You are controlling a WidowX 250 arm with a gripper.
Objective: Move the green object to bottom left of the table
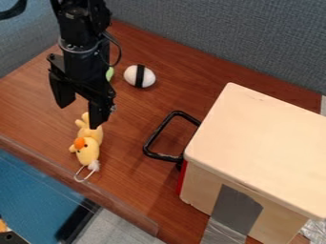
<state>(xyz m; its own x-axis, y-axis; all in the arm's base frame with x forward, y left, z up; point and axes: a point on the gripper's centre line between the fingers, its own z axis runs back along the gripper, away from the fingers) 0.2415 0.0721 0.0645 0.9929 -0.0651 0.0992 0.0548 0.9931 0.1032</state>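
"Where's the green object point(109, 74)?"

"Up behind the pincer point(79, 116), on the far part of the table point(127, 190). Only a sliver peeks out past the black body, on its right side as we look at it"

"So is it in the grip?"

"No, the two fingers are spread well apart and hang lower in the view, on the camera's side of it"

"And what sits next to it?"

"A white egg-shaped thing with a black band point(139, 76), just to its right, near but apart"

"What about the bottom left of the table?"

"A yellow plush toy point(88, 147) with an orange beak lies that way, near the edge, with a wire loop at its lower end. It lies between the green object and that edge. One fingertip overlaps its upper end in the view; I can't tell whether they touch"

"Anything else around?"

"To the right, a big box with a pale wooden top point(261, 143), grey tape point(237, 209) down its near side, and a black handle-like frame point(164, 157) beside it, reaching toward the middle. The pincer's own body is what hides most of the green object"
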